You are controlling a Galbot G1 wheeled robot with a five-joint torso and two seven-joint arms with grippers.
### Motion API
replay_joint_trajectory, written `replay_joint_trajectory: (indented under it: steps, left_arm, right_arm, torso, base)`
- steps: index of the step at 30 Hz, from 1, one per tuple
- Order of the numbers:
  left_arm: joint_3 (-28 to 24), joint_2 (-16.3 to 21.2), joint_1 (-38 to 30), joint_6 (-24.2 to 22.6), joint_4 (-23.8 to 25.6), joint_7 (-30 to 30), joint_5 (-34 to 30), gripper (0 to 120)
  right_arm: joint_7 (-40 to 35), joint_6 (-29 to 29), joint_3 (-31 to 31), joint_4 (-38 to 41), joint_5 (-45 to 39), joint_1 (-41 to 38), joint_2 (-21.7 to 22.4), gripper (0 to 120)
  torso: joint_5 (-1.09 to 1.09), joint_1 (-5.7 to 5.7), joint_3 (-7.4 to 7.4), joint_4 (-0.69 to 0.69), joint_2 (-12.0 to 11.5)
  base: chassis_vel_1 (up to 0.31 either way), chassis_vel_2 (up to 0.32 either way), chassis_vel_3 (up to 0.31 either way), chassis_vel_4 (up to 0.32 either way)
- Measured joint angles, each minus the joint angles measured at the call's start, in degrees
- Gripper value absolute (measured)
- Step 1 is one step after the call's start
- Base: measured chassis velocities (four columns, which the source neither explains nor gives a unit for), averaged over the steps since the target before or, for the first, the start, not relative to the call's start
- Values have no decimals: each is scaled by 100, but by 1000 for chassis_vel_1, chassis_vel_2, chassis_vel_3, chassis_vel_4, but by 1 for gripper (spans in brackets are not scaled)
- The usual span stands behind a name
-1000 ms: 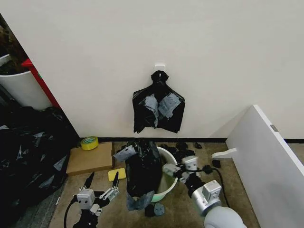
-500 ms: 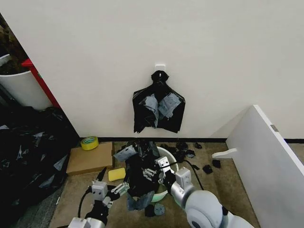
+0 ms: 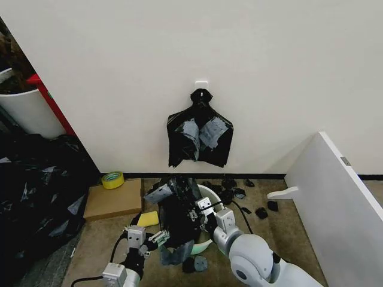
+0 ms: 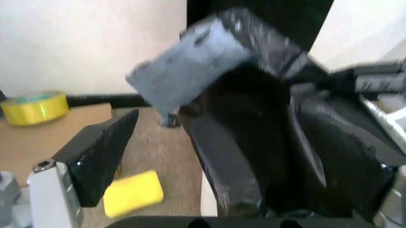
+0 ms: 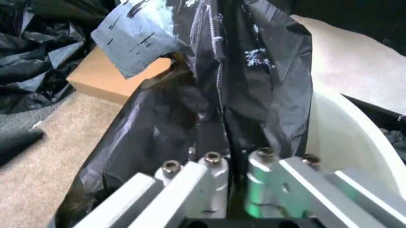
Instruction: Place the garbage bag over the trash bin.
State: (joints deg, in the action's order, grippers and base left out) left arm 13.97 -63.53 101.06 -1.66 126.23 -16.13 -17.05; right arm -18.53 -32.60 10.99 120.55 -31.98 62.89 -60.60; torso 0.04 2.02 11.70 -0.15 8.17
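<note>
1. Draping over the left side of the trash bin (image 3: 210, 222), the garbage bag (image 3: 178, 216) hangs partly inside the rim and partly down the outside to the floor (image 3: 108, 251).
2. The right tool (image 3: 194, 216) is at the bin's rim, its fingers (image 5: 212, 173) pressed together on a fold of the garbage bag.
3. The left tool (image 3: 152, 233) sits low, just beside the bag's left edge, its dark fingers (image 4: 101, 154) spread apart and holding nothing.
4. A grey patch (image 5: 133, 35) sticks out at the bag's top.
5. A cardboard box (image 3: 112, 199) with a yellow tape roll (image 3: 112, 179) lies left of the bin, with a yellow sponge (image 3: 148, 219) on the floor nearer the bag.
</note>
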Motion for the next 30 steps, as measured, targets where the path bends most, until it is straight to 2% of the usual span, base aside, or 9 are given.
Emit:
replay_joint_trajectory:
  steps: [4, 7, 15, 18, 21, 30]
  left_arm:
    - [-134, 25, -290, -144, -368, -16, -553, 100]
    - [-213, 41, -423, -200, -519, -21, -730, 100]
    - [-416, 92, -929, -309, -821, -84, -836, 100]
    - [-470, 102, -1280, -525, -894, -208, -1141, 100]
    - [-502, 98, -1428, -542, -980, -190, -1159, 100]
    - [-618, -105, -1942, -859, -1208, -419, -1407, 100]
  right_arm:
    - [-44, 4, -24, 16, -74, -16, 13, 0]
    - [-45, 36, -39, 21, -69, 8, 25, 0]
    - [-40, 139, -84, 56, -8, 132, 45, 0]
    - [-38, 139, -84, 84, -5, 150, 51, 0]
    - [-35, 139, -86, 103, -3, 169, 53, 0]
    - [-37, 136, -163, 224, 4, 305, 80, 0]
  torso:
    - [-1, 0, 0, 0, 0]
    - [-1, 0, 0, 0, 0]
    - [-1, -1, 0, 0, 0]
    - [0, -1, 0, 0, 0]
    - [0, -1, 0, -1, 0]
    - [-1, -1, 0, 0, 0]
  base:
    - [0, 0, 0, 0]
    - [0, 0, 0, 0]
    - [0, 0, 0, 0]
    - [0, 0, 0, 0]
    - [0, 0, 0, 0]
    - [0, 0, 0, 0]
